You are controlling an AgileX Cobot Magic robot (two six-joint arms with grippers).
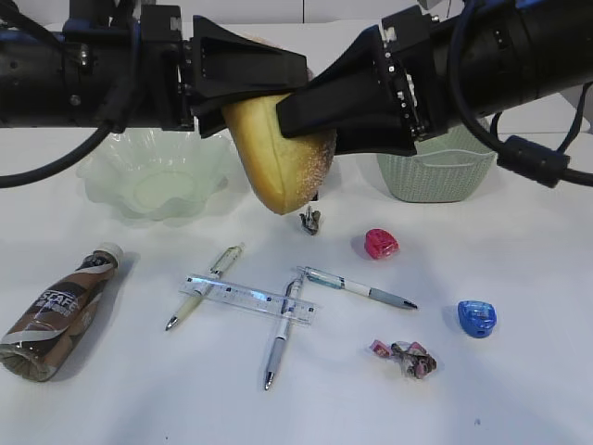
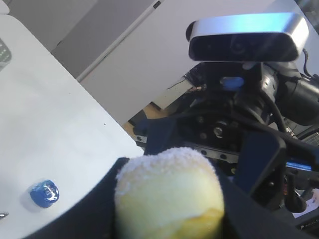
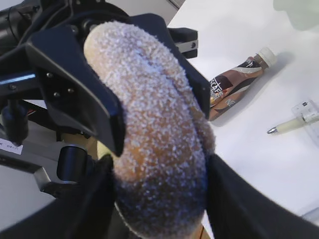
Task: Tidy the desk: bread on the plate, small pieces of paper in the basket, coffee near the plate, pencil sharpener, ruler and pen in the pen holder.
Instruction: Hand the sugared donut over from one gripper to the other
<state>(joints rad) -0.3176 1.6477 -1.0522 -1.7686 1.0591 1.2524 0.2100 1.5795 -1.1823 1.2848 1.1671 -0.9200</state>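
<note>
Hanging in mid-air above the desk (image 1: 519, 389), between plate (image 1: 153, 176) and basket (image 1: 435, 176), the oval golden bread (image 1: 278, 153) is clamped by the left gripper (image 1: 255, 88), the right gripper (image 1: 320, 116) touching it with its grip unclear; wrist views reveal its sugary dusting, while pens (image 1: 357, 288), ruler (image 1: 248, 296) and coffee (image 1: 60, 311) lie below.

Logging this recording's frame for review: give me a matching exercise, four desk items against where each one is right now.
Items:
1. sugar-dusted golden bun
2. brown plastic coffee bottle
3. clear plastic ruler
4. pink and grey crumpled paper wad

Places:
A. lying on its side at the front left of the white desk
B. in the air between both arms' fingers
C. on the desk at the front right, near the blue sharpener
D. lying across the pens

Pairs: 1-B, 2-A, 3-D, 4-C
</note>
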